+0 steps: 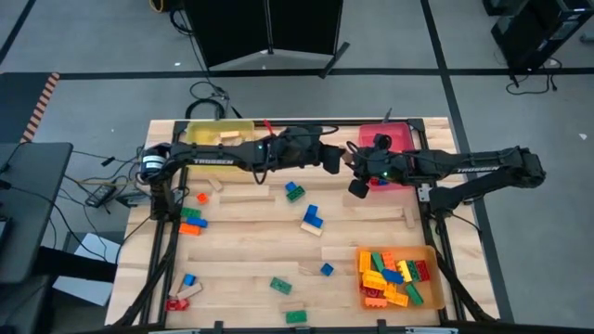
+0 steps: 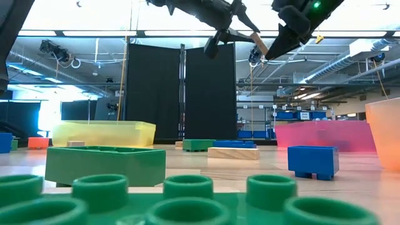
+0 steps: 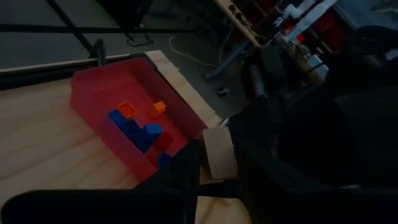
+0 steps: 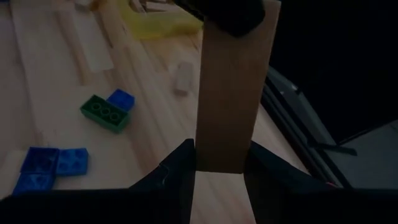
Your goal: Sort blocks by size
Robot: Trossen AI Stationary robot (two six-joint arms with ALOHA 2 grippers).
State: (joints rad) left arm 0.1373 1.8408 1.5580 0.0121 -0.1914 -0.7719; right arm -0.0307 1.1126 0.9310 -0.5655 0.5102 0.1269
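Note:
A tan wooden plank (image 4: 231, 87) hangs high over the table's far middle, between my two grippers; the low view shows it tilted (image 2: 258, 42). My left gripper (image 1: 336, 156) reaches in from the left and is shut on one end of it. My right gripper (image 1: 354, 169) comes from the right and is shut on the other end. Loose blocks lie on the table below: a green-and-blue pair (image 1: 295, 191), a blue piece (image 1: 312, 218), and several more at the near left (image 1: 188, 223). The red tray (image 3: 124, 106) holds blue and orange bricks. My left gripper pinches one end of the plank (image 3: 217, 146) between its two fingers, reaching nearly level from the table's left. The plank runs on in line with the fingers, clear of the table. My right gripper pinches the plank's other end (image 4: 219, 163) between its two fingers, one on each long edge. The fingers come from the table's right, slanting down, in line with the plank. The far end disappears under the left gripper.
A yellow tray (image 1: 218, 133) stands at the far left, a red tray (image 1: 397, 139) at the far right under the right arm, and an orange tray (image 1: 429, 278) full of bricks at the near right. Long tan planks (image 1: 246, 195) (image 1: 380, 215) lie mid-table.

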